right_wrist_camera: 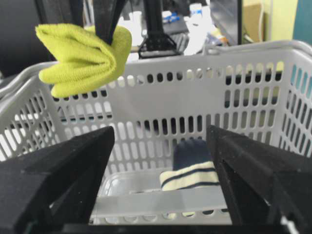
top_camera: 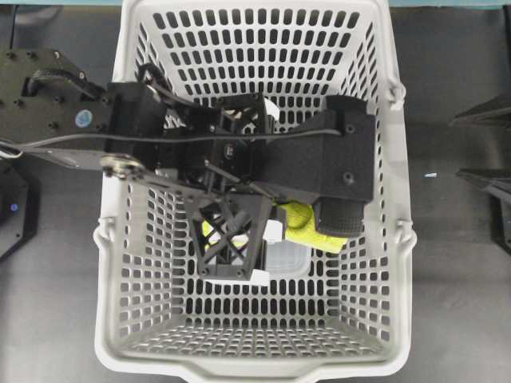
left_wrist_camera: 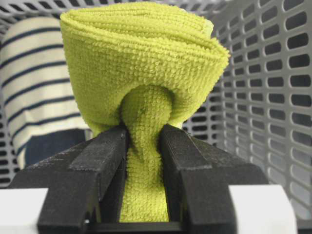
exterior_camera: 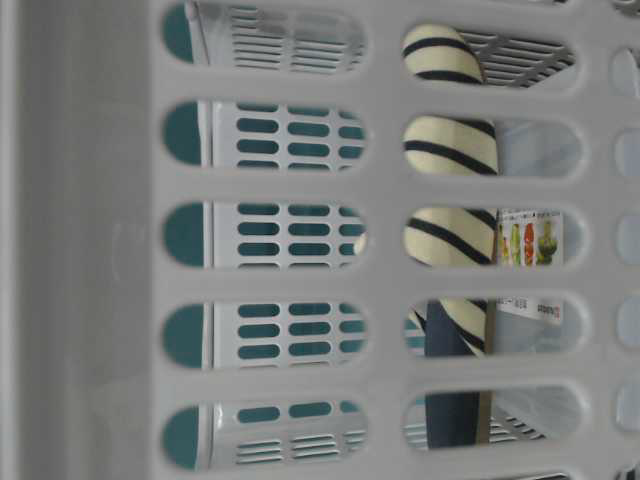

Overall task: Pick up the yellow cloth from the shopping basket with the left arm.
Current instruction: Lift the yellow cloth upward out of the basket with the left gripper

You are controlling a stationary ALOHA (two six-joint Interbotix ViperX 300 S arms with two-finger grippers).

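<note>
The yellow cloth [left_wrist_camera: 146, 73] is bunched and pinched between the black fingers [left_wrist_camera: 105, 151] of my left gripper [left_wrist_camera: 145, 141], which is shut on it. In the right wrist view the cloth [right_wrist_camera: 83, 53] hangs from that gripper at about the height of the rim of the shopping basket [right_wrist_camera: 253, 48]. From overhead the cloth [top_camera: 307, 225] shows under the left arm [top_camera: 239, 159], over the middle of the basket [top_camera: 112, 239]. My right gripper [top_camera: 453, 146] is open and empty, outside the basket's right wall.
A navy and cream striped slipper [right_wrist_camera: 195, 170] stands inside the basket, also in the left wrist view [left_wrist_camera: 34, 87] and the table-level view [exterior_camera: 450, 145]. A clear plastic container [right_wrist_camera: 131, 187] lies on the basket floor. A labelled package [exterior_camera: 530, 240] sits behind the slipper.
</note>
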